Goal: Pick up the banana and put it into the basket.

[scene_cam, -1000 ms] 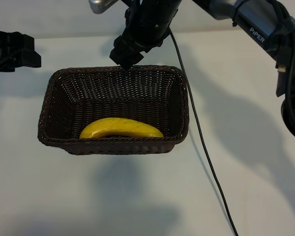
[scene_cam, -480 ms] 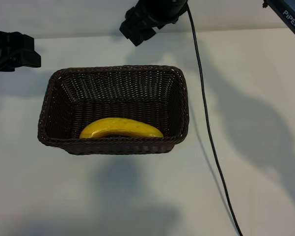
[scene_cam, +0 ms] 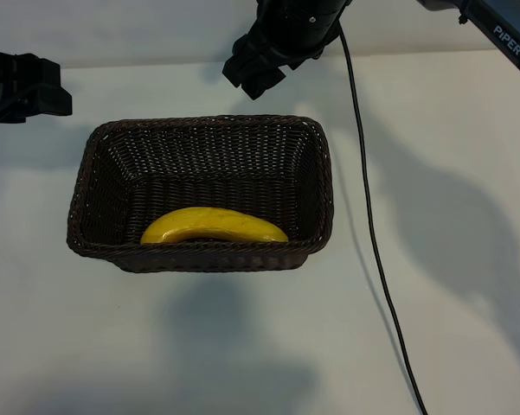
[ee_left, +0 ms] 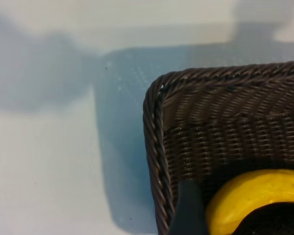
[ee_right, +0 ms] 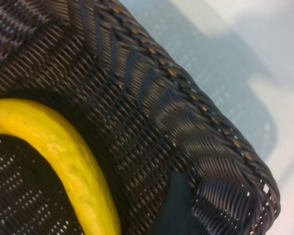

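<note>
From the left wrist camera, one rounded corner of the dark brown woven basket [ee_left: 220, 122] fills the lower right of the frame, its braided rim curving round and its wall sloping down into shadow. The yellow banana [ee_left: 257, 196] lies inside on the bottom, only one curved end in view. A dark, blurred part [ee_left: 188, 210] pokes in at the frame's edge, overlapping the basket wall. The basket stands on a pale table [ee_left: 44, 161], which carries soft shadows.

The right arm [scene_cam: 502, 39] reads "PiPER" (white lettering)
</note>
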